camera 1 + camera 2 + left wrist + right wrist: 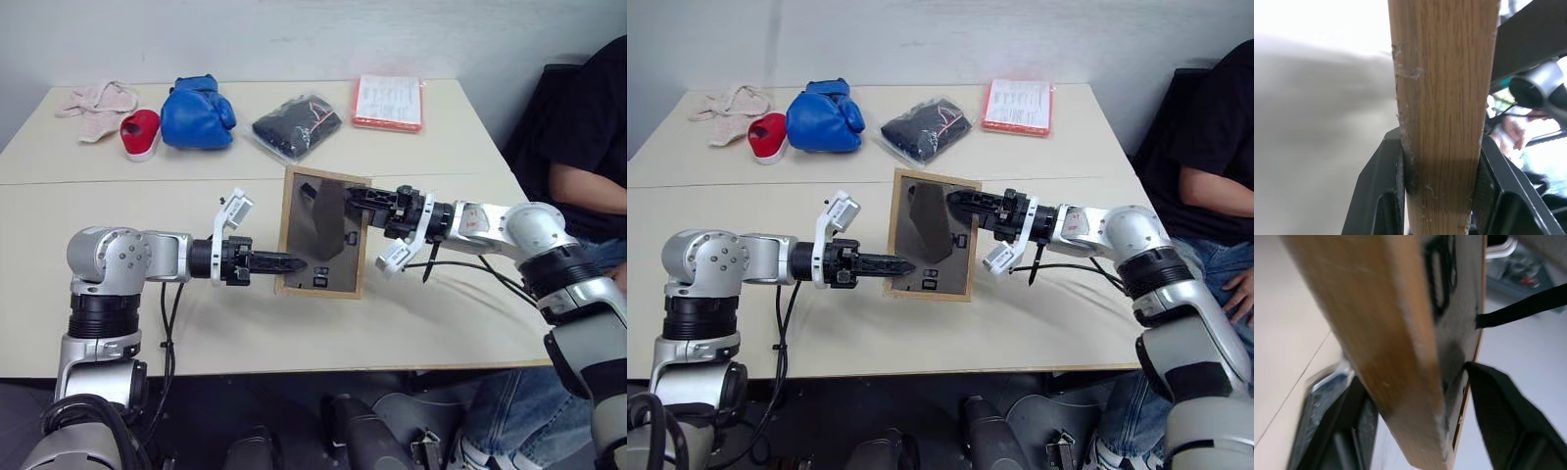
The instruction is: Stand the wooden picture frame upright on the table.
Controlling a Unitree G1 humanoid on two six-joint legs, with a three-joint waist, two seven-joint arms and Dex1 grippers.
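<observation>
Light-wood picture frame (323, 233), dark grey back toward the camera, held up over the cream table (245, 323)

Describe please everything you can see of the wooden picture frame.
The wooden picture frame is a small light-wood rectangle with a dark grey back panel facing the camera and a stand leg on it. It is held above the table, tilted. The left gripper clamps its left edge; the right gripper has its fingers on either side of the right edge.
</observation>
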